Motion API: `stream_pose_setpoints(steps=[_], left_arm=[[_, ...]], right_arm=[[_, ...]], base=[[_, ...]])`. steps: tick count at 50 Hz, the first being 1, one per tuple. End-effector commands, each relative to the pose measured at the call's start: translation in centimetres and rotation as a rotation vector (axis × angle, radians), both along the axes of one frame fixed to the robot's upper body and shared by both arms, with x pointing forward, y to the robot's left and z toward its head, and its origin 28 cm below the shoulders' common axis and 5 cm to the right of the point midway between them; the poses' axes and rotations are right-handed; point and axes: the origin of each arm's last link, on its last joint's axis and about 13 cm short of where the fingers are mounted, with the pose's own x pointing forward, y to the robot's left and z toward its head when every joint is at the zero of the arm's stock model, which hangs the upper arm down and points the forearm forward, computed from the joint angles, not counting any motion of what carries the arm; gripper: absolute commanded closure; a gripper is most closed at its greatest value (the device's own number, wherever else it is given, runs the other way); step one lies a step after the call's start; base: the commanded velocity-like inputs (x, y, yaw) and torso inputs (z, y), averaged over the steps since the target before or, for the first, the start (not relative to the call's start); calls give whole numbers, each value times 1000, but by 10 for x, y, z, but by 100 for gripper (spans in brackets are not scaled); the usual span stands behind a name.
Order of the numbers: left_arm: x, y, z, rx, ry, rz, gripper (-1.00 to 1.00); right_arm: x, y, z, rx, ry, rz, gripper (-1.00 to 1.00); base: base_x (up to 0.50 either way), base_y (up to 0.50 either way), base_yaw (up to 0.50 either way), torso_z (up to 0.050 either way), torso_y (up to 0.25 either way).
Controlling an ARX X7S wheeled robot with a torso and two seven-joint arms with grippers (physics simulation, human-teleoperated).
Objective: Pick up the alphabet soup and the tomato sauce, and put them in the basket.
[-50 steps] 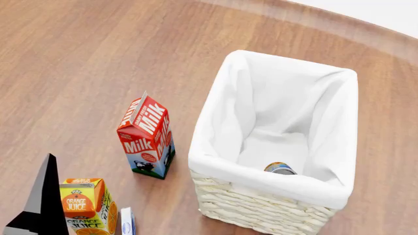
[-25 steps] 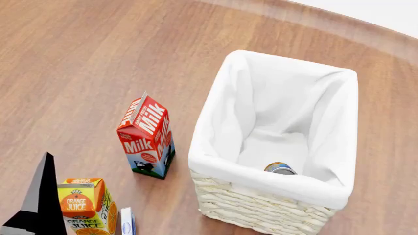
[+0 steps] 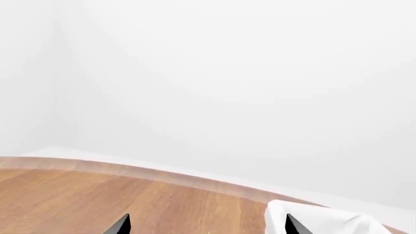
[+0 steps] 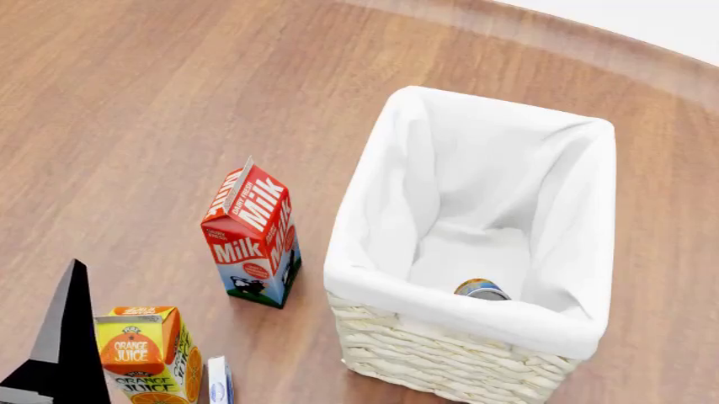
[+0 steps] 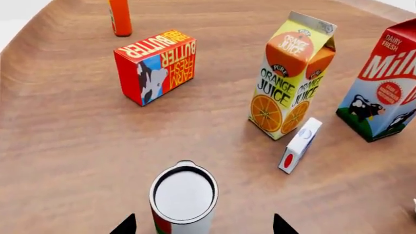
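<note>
Right wrist view: my right gripper (image 5: 203,225) is hovering with fingers apart on either side of the tomato sauce (image 5: 183,199), which is standing upright on the table (image 5: 65,146) near the orange juice (image 5: 291,76). My left gripper (image 3: 206,225) is also spread open. The alphabet soup (image 4: 482,290) is sitting inside the basket (image 4: 450,358).

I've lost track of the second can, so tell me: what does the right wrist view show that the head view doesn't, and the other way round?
Only the right wrist view: the tomato sauce upright between the open right gripper fingertips, the butter box and an orange bottle. Only the head view: the basket with the alphabet soup inside. Both: milk carton, orange juice carton, small white box, wooden table.
</note>
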Motion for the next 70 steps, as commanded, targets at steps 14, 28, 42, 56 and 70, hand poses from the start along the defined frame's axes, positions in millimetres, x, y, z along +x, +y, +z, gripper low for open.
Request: stream_pose_setpoints(steps=[14, 28, 42, 56, 70], left_arm=[[0, 2, 2, -6, -7, 6, -100], [0, 2, 3, -6, -7, 5, -100], [0, 2, 3, -7, -9, 7, -100], [0, 2, 3, -8, -9, 8, -100], [1, 3, 2, -10, -9, 8, -100]], right_arm=[[12, 15, -9, -31, 27, 28, -100], [19, 21, -19, -32, 51, 16, -100], [25, 28, -25, -41, 62, 22, -100], [32, 33, -29, -49, 73, 30, -100], [33, 35, -34, -53, 85, 31, -100]], base=[[0, 0, 0, 0, 0], [0, 0, 0, 0, 0], [0, 0, 0, 0, 0], [0, 0, 0, 0, 0], [0, 0, 0, 0, 0]])
